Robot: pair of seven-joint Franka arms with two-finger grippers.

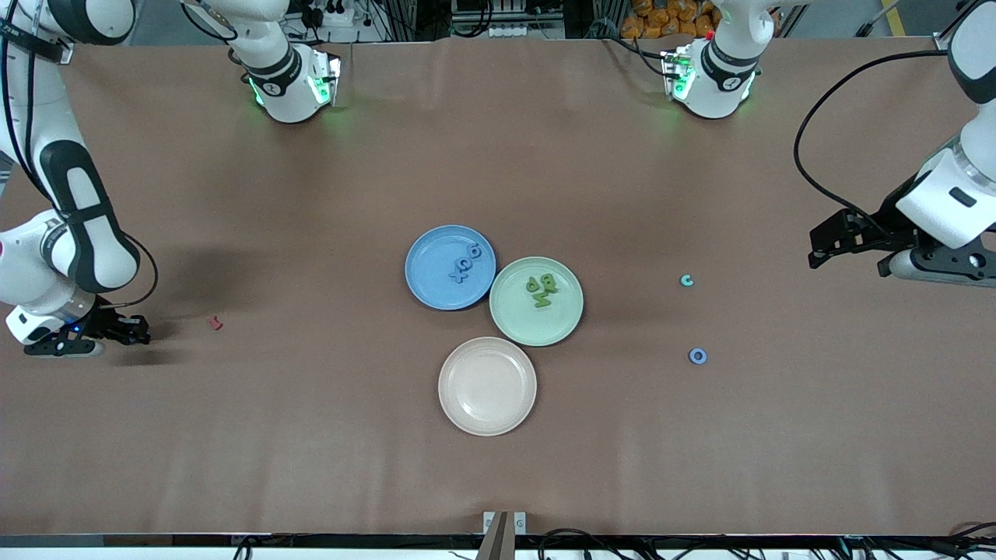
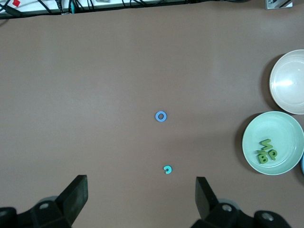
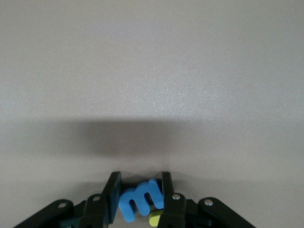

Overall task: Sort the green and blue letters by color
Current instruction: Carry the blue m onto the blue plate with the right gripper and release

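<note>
So my right gripper (image 1: 132, 330) is down low at the right arm's end of the table, fingers pinched on a blue letter (image 3: 141, 201) that reads like an "m" in the right wrist view. There's a yellow bit (image 3: 154, 219) peeking out right under it, touching or nearly, can't tell which. The little dark red letter (image 1: 215, 323) lies on the cloth just beside that gripper.

The sorting logic is pretty obvious from the plates: blue plate (image 1: 424, 268) at about 11 o'clock of the cluster has blue letters (image 1: 464, 263) on it (I read X, O and maybe a 9 or g), green plate (image 1: 564, 311) at 2 o'clock holds the green letters (image 1: 543, 289), looks like M, B, P. The beige plate (image 1: 487, 386) at 6 o'clock has nothing on it.

Left gripper (image 1: 856, 253) hangs with its fingers spread wide over the left arm's end. Below it lie a teal C (image 2: 167, 169) and a blue O ring (image 2: 161, 116), the ring nearer the front camera. I'd guess the ring goes next.

No brand writing I can read.
</note>
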